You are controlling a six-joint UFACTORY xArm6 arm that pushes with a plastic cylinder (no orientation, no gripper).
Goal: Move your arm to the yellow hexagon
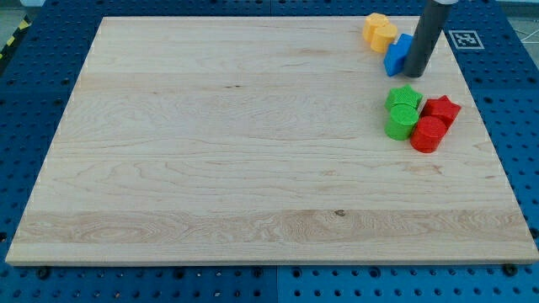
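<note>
The yellow hexagon [380, 31] sits near the view's top right of the wooden board [253, 143]. A blue block [397, 55] lies just below and right of it, not touching it. My tip [414, 74] rests against the blue block's right side, a short way below and right of the yellow hexagon, not touching it.
A green star [405, 98] and a green round block [401, 122] sit below the tip. A red star [441, 109] and a red round block [429, 134] sit beside them to the right. A white marker tag [462, 39] lies off the board's top right.
</note>
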